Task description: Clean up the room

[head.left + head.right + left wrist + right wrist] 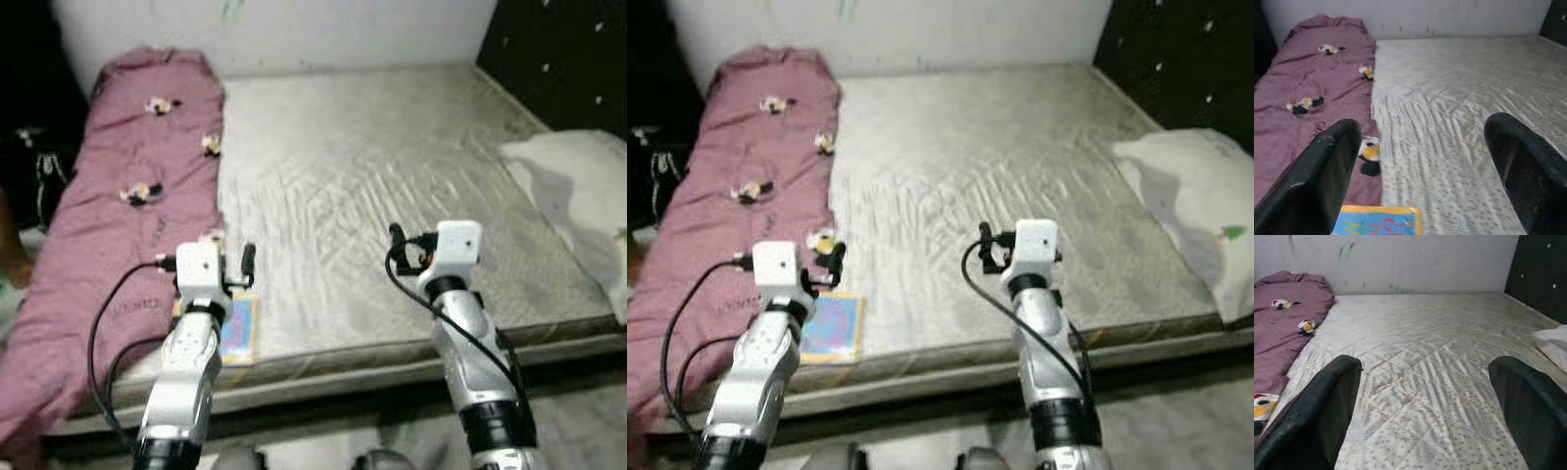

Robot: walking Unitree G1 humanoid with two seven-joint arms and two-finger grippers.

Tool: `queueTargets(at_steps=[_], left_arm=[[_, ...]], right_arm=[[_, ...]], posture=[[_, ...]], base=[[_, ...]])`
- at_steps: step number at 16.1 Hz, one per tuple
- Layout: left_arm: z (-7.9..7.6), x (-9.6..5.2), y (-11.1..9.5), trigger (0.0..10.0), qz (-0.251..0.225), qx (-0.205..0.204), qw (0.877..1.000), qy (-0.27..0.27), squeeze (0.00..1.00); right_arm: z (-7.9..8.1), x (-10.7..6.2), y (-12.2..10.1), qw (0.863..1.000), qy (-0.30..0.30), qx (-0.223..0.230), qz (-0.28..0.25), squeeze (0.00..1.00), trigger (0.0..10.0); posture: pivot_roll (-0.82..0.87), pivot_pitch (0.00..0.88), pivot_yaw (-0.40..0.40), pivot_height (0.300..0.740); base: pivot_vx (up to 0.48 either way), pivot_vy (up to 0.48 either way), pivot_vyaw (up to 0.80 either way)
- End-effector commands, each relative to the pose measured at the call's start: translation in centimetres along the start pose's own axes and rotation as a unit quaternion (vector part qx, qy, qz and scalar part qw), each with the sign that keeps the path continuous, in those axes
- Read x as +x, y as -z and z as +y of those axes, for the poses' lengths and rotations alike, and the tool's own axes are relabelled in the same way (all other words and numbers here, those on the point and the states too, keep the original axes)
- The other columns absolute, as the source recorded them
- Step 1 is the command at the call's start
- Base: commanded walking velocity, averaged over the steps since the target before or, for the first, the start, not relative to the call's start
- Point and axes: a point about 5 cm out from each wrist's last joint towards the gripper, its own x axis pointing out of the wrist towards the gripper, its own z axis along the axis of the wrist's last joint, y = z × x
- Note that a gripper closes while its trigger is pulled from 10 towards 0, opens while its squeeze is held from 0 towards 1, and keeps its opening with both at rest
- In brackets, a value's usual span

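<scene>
From the head views, the left gripper hangs over the near-left part of the mattress, above a colourful book lying at the near edge beside a purple blanket. The right gripper hovers over the mattress's near middle. A white pillow lies at the right.

In the left wrist view, the fingers are spread wide, gripping nothing, the book just below them.

In the right wrist view, the fingers are likewise wide apart and empty above bare mattress.

Bare mattress against pale wall
</scene>
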Motion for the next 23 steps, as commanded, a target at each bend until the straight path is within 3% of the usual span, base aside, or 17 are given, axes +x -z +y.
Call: queueTargets(at_steps=[1, 12, 16, 17, 19, 20, 22, 23], left_arm=[[0.88, -0.03, -0.02, 10.0, 0.0, 0.008, 1.0, -0.015, 0.0], [0.88, -0.12, -0.38, 10.0, -0.033, 0.015, 0.999, -0.008, 0.0], [0.72, -0.24, -0.58, 10.0, -0.04, 0.001, 0.999, -0.008, 0.0], [0.58, -0.26, -0.57, 10.0, -0.034, -0.026, 0.999, -0.008, 0.0], [0.4, -0.26, -0.76, 10.0, -0.023, -0.007, 0.999, -0.023, 0.0], [0.34, -0.42, -0.94, 10.0, -0.04, -0.039, 0.998, 0.02, 0.0], [1.12, -0.47, -0.54, 10.0, -0.029, -0.023, 0.999, -0.016, 0.0], [0.9, -0.47, -0.36, 10.0, -0.021, -0.018, 1.0, -0.01, 0.0]], right_arm=[[0.97, 0.33, -0.61, 1.0, -0.013, 0.006, -0.01, 0.0, 10.0], [1.18, 0.47, -0.41, 1.0, -0.021, 0.005, -0.004, 0.0, 10.0], [1.2, 0.42, -0.33, 1.0, -0.022, 0.006, -0.002, 0.0, 10.0], [1.22, 0.41, -0.3, 1.0, -0.022, 0.007, -0.001, 0.0, 10.0], [1.21, 0.42, -0.31, 1.0, -0.022, 0.007, 0.0, 0.0, 10.0], [1.1, 0.39, -0.26, 1.0, -0.02, 0.008, 0.001, 0.0, 10.0], [1.0, 0.27, -0.16, 1.0, -0.017, 0.009, 0.003, 0.0, 10.0], [0.98, 0.16, -0.01, 1.0, -0.017, 0.007, 0.006, 0.0, 10.0]], posture=[[-0.03, 0.012, 0.003, 0.74], [-0.03, 0.008, -0.002, 0.74], [-0.03, 0.009, -0.002, 0.74], [-0.03, 0.009, -0.002, 0.74], [-0.03, 0.015, 0.0, 0.74], [-0.03, 0.018, 0.001, 0.74], [-0.04, 0.022, 0.001, 0.74], [-0.03, 0.024, 0.001, 0.74]], base=[[0.0, 0.48, 0.0], [0.0, 0.473, 0.0], [0.0, 0.129, 0.0], [0.0, 0.0, 0.0], [0.0, 0.0, 0.0], [0.0, 0.0, 0.0], [0.0, 0.0, 0.0], [0.0, 0.0, 0.0]])
